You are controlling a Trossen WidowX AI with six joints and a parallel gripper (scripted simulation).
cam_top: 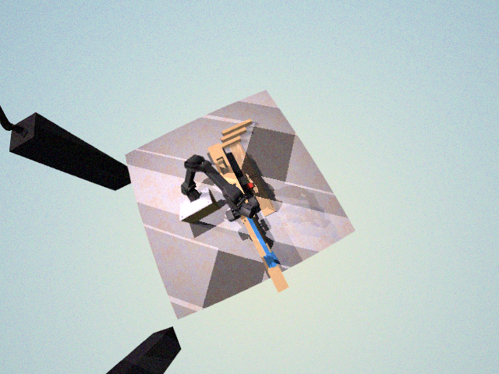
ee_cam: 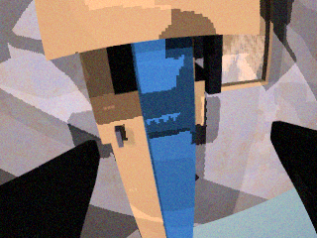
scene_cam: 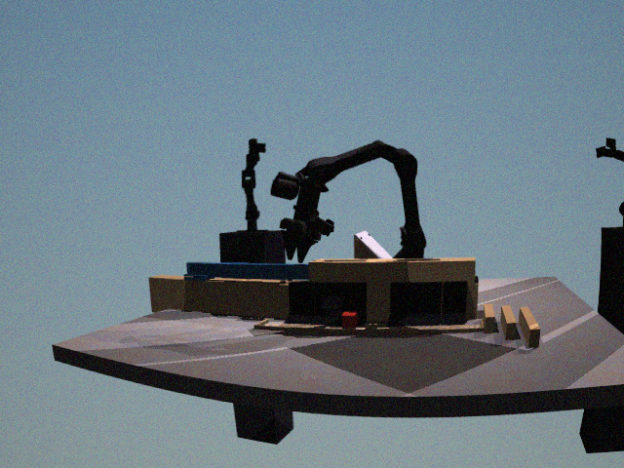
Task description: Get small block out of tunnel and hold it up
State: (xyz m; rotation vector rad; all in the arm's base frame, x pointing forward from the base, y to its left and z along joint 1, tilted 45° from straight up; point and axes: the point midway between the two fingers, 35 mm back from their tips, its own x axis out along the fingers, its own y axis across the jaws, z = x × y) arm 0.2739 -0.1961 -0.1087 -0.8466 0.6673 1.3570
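The red block is outside the tunnel, low beside its windowed side, in the shallow wooden tray. The wrist view does not show the block. The blue handle sticks out of the tunnel end along the wooden rail. My gripper is open and empty, above the handle near the tunnel end. Its fingertips stand on either side of the handle in the wrist view, not touching it. The cage is mostly hidden.
Three loose wooden rods lie past the tunnel's far end. A white-topped wedge stands near the arm's base. Another arm stands on a dark pedestal behind the handle side.
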